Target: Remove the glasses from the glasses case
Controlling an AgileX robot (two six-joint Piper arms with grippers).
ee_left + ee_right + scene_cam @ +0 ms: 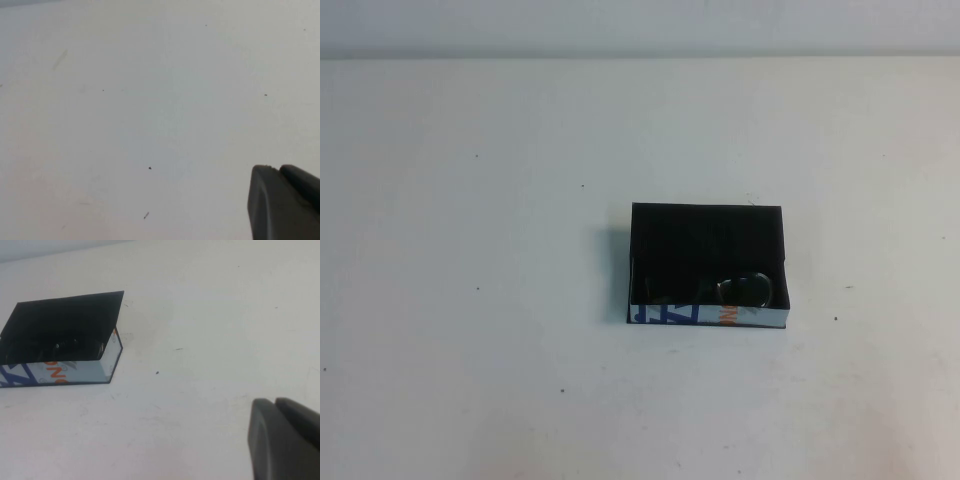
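Nearest the robot's edge of the white table [470, 380], neither arm shows in the high view. The left gripper [285, 200] appears only in its own wrist view as a dark fingertip over bare table, with nothing of the task near it. The right gripper [285, 437] shows likewise in its wrist view, hanging above the table well apart from the glasses case [60, 372]. How far either gripper's jaws stand open I cannot tell; neither has hold of anything.

Farther in, right of the table's middle, the glasses case [708, 315] lies open with its white, blue-lettered wall toward the near edge. The glasses [745, 290] lie inside, tucked against that near wall toward the case's right corner.

The likely trouble: dark frames on a dark lining are hard to pick out, so a descent could land on the wall instead. The case looks light, and may lift or slide with the glasses. A pinch on a lens could slip.
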